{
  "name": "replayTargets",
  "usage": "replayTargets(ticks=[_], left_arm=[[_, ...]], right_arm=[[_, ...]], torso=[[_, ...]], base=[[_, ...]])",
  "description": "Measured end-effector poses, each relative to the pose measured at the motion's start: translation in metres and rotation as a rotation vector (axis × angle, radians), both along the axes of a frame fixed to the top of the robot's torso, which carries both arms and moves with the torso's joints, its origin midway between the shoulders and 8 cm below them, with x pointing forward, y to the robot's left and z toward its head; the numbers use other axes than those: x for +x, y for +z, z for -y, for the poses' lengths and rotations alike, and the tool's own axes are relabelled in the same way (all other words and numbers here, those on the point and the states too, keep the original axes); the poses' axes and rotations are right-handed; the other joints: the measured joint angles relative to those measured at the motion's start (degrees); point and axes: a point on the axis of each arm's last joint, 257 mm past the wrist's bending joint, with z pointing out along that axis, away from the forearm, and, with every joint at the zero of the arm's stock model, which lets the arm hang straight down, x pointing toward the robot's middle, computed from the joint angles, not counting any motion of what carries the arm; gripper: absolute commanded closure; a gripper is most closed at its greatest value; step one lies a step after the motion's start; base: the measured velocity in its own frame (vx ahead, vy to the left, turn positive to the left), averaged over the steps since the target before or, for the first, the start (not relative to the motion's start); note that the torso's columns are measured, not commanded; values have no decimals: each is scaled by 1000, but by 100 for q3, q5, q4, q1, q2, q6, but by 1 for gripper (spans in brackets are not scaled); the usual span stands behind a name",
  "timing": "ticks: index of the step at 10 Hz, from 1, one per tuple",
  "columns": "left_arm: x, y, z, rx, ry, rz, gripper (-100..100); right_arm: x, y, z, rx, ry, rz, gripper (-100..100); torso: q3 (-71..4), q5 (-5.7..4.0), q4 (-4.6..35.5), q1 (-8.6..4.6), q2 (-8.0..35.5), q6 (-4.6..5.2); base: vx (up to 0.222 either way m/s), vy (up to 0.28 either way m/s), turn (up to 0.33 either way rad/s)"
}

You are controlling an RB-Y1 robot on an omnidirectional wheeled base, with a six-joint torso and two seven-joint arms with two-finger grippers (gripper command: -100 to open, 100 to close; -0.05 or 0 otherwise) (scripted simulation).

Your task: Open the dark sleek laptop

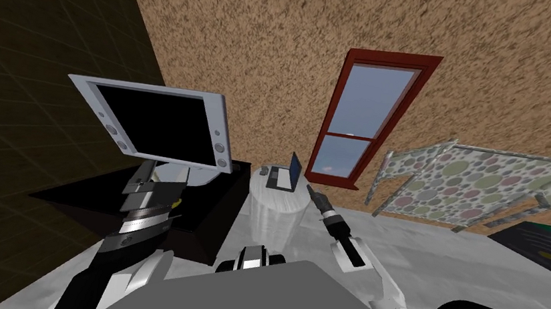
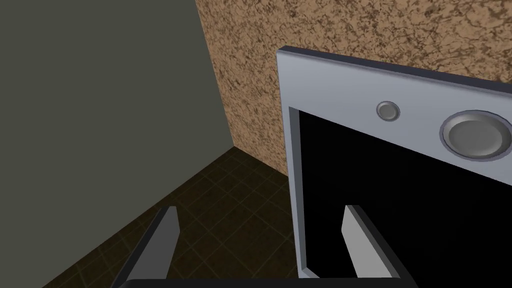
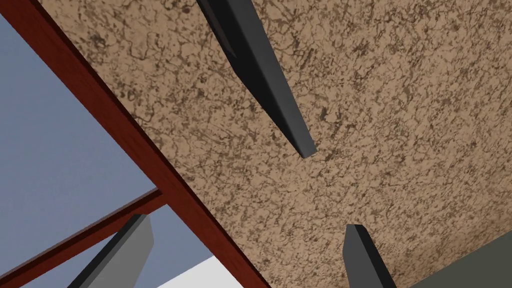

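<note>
Room: one brown mottled wall (image 1: 270,40) ahead, one dark tiled surface (image 1: 20,93) to the left, one light grey floor (image 1: 453,268).

Furniture and fittings, by size:
- One bed (image 1: 485,185) with a dotted cover, against the wall to the right.
- One window (image 1: 367,115) with a red frame, set in the brown wall.
- One monitor (image 1: 157,122) with a grey frame and black screen, on one black cabinet (image 1: 211,221).
- One round white table (image 1: 272,219), between the cabinet and the window.
- One dark laptop (image 1: 284,176) on the table top, its lid standing raised.
- One small grey object (image 1: 263,171) just beside the laptop.

Grippers:
- Right gripper (image 3: 248,222): jaws released, holding nothing. In the head view the right arm reaches to just beside the laptop on the window side.
- Left gripper (image 2: 261,210): jaws released, holding nothing, positioned at a lower corner of the monitor.
</note>
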Motion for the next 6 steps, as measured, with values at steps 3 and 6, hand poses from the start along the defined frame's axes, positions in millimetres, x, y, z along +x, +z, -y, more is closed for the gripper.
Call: replayTargets(ticks=[3, 6], left_arm=[[0, 0, 0, 0, 0, 0, 0], [0, 0, 0, 0, 0, 0, 0]], right_arm=[[7, -18, 32, -214, -66, -81, -100], [6, -30, 62, -377, -117, -142, -100]], torso=[[1, -5, 1, -16, 1, -1], [4, -6, 2, -17, 6, -1]], base=[[16, 122, 110], [16, 97, 66]])
